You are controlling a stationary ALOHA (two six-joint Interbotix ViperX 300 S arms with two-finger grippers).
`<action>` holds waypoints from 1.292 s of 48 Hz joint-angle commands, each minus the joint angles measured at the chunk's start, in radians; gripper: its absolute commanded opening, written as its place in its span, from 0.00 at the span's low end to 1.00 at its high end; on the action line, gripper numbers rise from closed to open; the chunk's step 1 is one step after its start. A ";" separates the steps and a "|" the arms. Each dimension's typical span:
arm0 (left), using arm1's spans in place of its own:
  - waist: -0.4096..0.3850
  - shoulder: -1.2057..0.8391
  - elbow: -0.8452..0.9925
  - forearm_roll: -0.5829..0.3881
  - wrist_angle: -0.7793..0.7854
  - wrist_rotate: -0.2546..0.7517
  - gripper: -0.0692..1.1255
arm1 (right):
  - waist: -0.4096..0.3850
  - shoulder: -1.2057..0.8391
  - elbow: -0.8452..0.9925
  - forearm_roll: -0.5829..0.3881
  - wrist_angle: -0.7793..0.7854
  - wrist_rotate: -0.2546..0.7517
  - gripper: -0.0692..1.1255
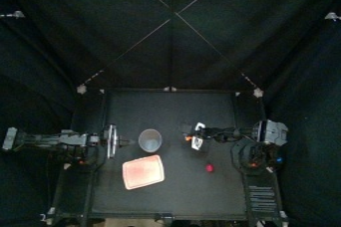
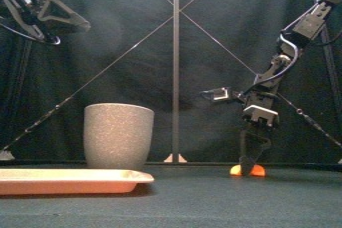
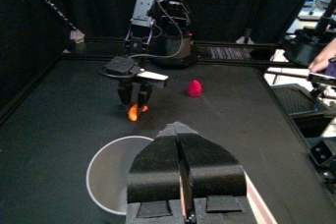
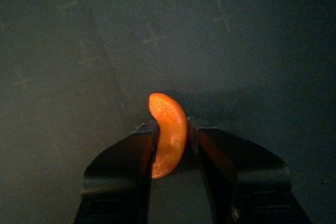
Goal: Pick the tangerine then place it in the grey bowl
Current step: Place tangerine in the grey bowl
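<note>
1. Right tool is down at the black worktop, right of centre, pinching the small orange toy tangerine. In the right wrist view both jaws touch its sides. My read: grasp is on, lift not yet done.
2. Tangerine location: at worktop level between the right tool's jaws. The front view shows orange on either side of the jaws, right at the surface. Can't tell if there is any gap under it.
3. Why gripped this way: the piece is a thin curved wedge lying flat, so the jaws close across its narrow width. The straight-down approach should allow a clean vertical lift.
4. Tangerine look: bright orange, smooth, slightly glossy, crescent-shaped. It reads as a segment more than a whole fruit. Looks like rigid plastic, so I'd expect slip rather than squash.
5. Target: tall grey speckled cup, upright with its mouth open, near worktop centre. It stands left of the right tool and apart from it. The tangerine has to clear the rim before going over.
6. Left tool hangs high on the cup's left, jaws pressed together, holding nothing. The left wrist view looks down past it onto the cup's rim. It seems far enough off not to crowd the drop.
7. Flat pink tray lies in front of the cup. A small red toy sits on the worktop near the tangerine, toward the front and not touching it. Neither looks to be in the path to the cup.
</note>
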 commanded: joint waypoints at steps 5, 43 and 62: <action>0.005 0.002 -0.009 -0.002 -0.009 -0.003 0.08 | 0.035 -0.043 -0.044 0.011 0.037 0.002 0.65; 0.015 0.002 -0.008 -0.014 -0.040 0.002 0.08 | 0.178 0.026 -0.535 -0.087 -0.112 0.002 0.65; 0.015 0.002 0.011 -0.015 -0.040 -0.003 0.08 | 0.209 0.209 -0.657 -0.017 -0.189 0.000 0.65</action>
